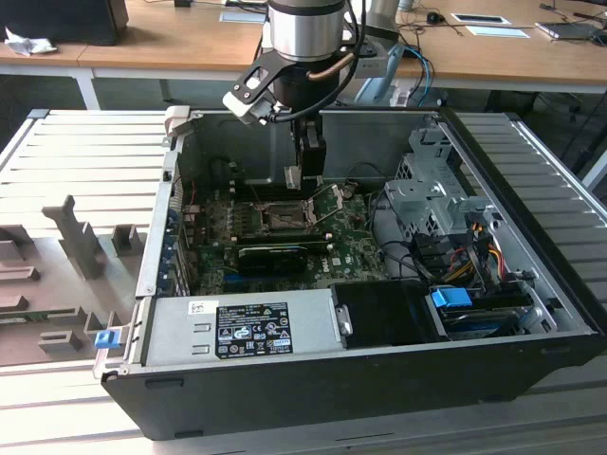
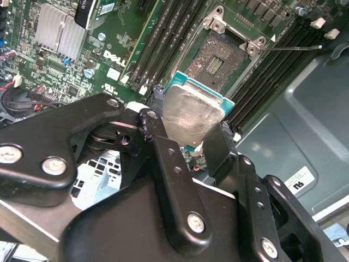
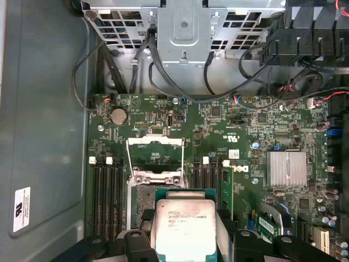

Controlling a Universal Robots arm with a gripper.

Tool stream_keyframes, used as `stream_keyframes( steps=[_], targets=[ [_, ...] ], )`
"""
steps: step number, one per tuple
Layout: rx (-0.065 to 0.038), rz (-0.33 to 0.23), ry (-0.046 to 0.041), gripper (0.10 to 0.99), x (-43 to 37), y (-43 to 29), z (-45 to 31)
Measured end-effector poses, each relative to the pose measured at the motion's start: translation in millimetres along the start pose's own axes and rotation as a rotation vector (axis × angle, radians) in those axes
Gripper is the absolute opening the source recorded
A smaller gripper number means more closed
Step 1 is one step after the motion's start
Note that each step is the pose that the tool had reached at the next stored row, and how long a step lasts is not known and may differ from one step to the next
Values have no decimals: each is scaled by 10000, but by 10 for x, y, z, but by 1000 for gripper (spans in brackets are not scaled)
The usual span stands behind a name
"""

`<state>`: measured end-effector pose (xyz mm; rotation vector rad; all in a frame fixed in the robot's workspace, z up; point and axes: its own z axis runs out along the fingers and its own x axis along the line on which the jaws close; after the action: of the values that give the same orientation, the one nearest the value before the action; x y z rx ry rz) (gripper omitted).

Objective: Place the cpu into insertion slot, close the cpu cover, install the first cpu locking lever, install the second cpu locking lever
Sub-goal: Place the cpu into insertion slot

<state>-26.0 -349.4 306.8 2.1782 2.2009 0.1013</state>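
Observation:
My gripper (image 1: 303, 177) hangs inside the open computer case, shut on the cpu (image 2: 191, 112), a silver-grey square chip on a green base. In both wrist views the black fingers (image 2: 158, 131) clamp the cpu (image 3: 184, 224) by two opposite edges. The chip hovers just above and slightly off the insertion slot (image 2: 218, 57), whose dark centre lies bare. The insertion slot (image 1: 283, 216) sits mid-board. The cpu cover (image 3: 154, 155), a silvery frame with a square window, stands swung open beside the insertion slot (image 3: 143, 197). A thin locking lever (image 2: 289, 48) sticks out, unlatched.
Black memory slots (image 2: 163, 38) flank the socket. A memory module stands in front of it. A silver power supply (image 1: 242, 327) fills the front, and a metal drive cage (image 1: 427, 194) with cables (image 1: 465, 256) stands at the exterior view's right. A heatsink (image 3: 286, 169) sits on the board.

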Motion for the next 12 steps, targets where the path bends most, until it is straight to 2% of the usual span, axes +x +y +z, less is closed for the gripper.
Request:
stream_keyframes(
  steps=[9, 12],
  targets=[
    [0, 3, -1, 529, -1, -7, 30],
    [-1, 0, 1, 529, -1, -21, 63]
  ],
)
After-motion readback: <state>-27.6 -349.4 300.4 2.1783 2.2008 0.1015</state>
